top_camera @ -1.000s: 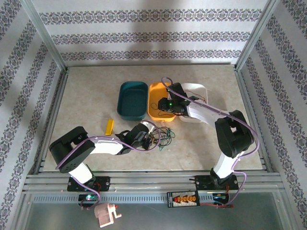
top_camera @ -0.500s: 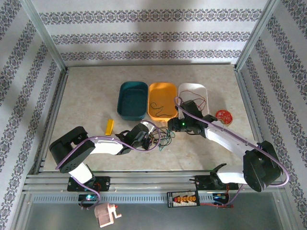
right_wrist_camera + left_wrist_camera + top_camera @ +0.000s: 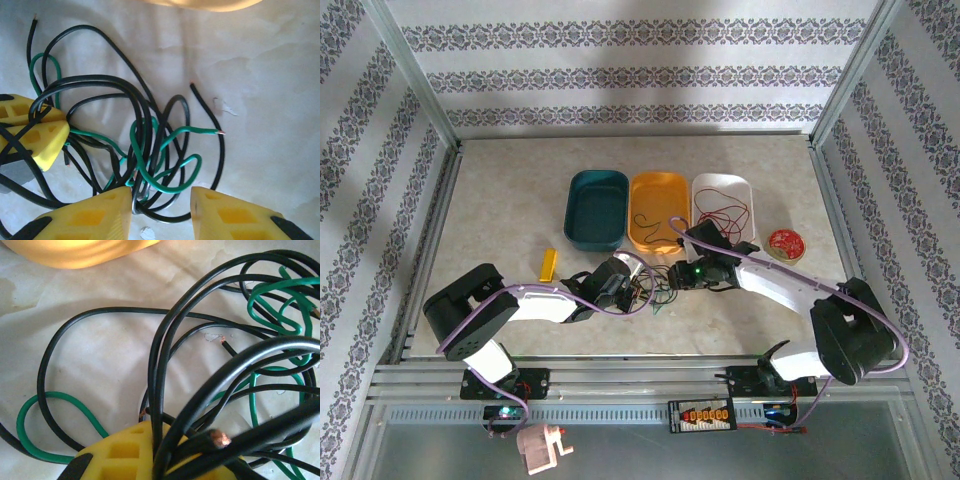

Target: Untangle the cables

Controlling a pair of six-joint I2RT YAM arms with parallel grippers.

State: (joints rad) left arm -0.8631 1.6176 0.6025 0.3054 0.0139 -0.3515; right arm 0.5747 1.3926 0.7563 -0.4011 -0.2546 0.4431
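Clamping the tangled cables (image 3: 145,142), the left fingers (image 3: 42,137) seemingly anchor them on the counter (image 3: 270,75) for the right fingers (image 3: 87,217), spread apart above.

the cables (image 3: 150,145) have glossy, smooth plastic insulation and bare copper tips; the right gripper (image 3: 161,202) has matt yellow plastic fingers (image 3: 85,220); the table (image 3: 270,75) looks matt and marbled.

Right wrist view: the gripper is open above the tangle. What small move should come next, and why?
Probably lower the right gripper and close it on the green cable. Its jaws stand open astride that loop, and the left gripper pins the black cables, so the green one might pull free.
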